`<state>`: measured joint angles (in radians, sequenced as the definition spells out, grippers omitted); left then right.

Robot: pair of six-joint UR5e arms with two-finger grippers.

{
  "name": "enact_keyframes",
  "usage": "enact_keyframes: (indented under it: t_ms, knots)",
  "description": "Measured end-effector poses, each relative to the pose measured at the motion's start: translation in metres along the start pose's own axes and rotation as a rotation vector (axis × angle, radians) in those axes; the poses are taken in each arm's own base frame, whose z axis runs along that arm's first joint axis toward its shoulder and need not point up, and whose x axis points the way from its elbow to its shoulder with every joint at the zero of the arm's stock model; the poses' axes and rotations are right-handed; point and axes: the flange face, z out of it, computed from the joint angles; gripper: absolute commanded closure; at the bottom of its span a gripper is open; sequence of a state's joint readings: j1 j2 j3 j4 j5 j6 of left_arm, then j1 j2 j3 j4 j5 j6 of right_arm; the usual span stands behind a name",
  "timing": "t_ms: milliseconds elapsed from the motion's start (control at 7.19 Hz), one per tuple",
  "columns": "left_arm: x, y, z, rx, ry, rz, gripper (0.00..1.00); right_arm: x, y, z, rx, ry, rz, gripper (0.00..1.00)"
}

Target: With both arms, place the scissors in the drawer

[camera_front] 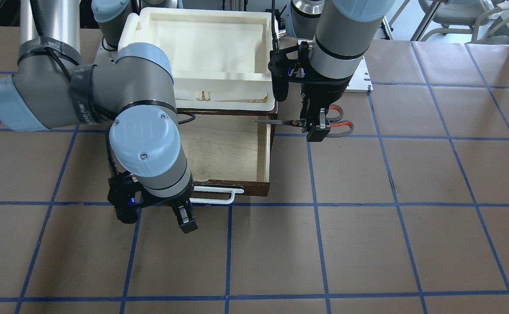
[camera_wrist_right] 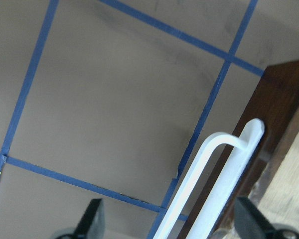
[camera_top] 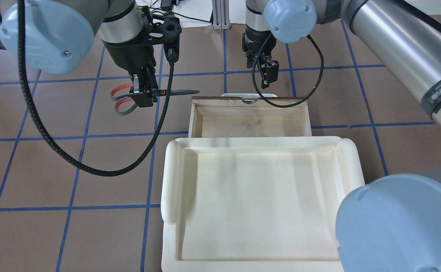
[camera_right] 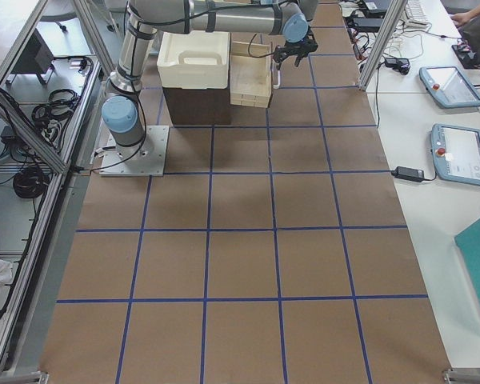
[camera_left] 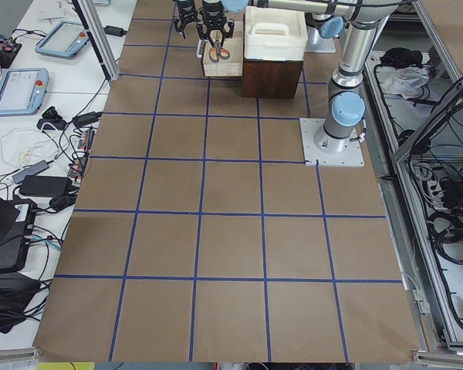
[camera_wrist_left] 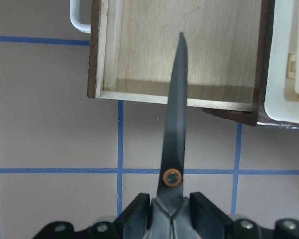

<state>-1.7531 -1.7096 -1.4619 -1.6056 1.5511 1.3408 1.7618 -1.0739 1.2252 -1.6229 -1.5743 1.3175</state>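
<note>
The scissors point(camera_front: 339, 120), with grey handles and orange-red inner loops, are held in the air by my left gripper point(camera_front: 317, 131), which is shut on them near the pivot. Their blades point(camera_wrist_left: 177, 124) point at the open drawer point(camera_front: 224, 148), and the tip reaches over its side wall. The overhead view shows the scissors point(camera_top: 124, 100) and left gripper point(camera_top: 144, 99) left of the drawer point(camera_top: 249, 121). My right gripper point(camera_front: 187, 222) is open and empty just beyond the white bar handle point(camera_wrist_right: 214, 189), not touching it.
A white foam tray point(camera_top: 171, 177) sits on top of the dark cabinet behind the drawer. The brown table with blue grid lines point(camera_front: 368, 218) spreads around it. The right arm's wrist hides the drawer's corner in the front view.
</note>
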Motion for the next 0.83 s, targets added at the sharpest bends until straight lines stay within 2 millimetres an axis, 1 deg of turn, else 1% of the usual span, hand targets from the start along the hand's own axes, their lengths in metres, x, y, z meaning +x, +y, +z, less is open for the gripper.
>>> enact_keyframes:
  t_ms: [139,278,417,556,695,834]
  knots:
    - [0.002,-0.018,0.007,0.0,0.005,-0.019,1.0,0.013,-0.022,-0.018,0.033,-0.004,-0.095,0.0]
    - [0.005,-0.04,0.017,-0.003,0.009,-0.037,1.0,0.029,-0.04,-0.04,0.055,-0.02,-0.217,0.0]
    - [0.006,-0.066,0.03,0.001,0.021,-0.05,1.0,0.048,-0.051,-0.062,0.073,-0.038,-0.346,0.0]
    - [0.009,-0.095,0.046,0.009,0.039,-0.052,1.0,0.069,-0.053,-0.077,0.084,-0.049,-0.453,0.0]
    - [0.012,-0.121,0.059,0.011,0.054,-0.036,1.0,0.089,-0.05,-0.084,0.093,-0.053,-0.559,0.0]
    - [0.011,-0.139,0.07,0.014,0.071,-0.017,1.0,0.103,-0.046,-0.092,0.107,-0.055,-0.689,0.0]
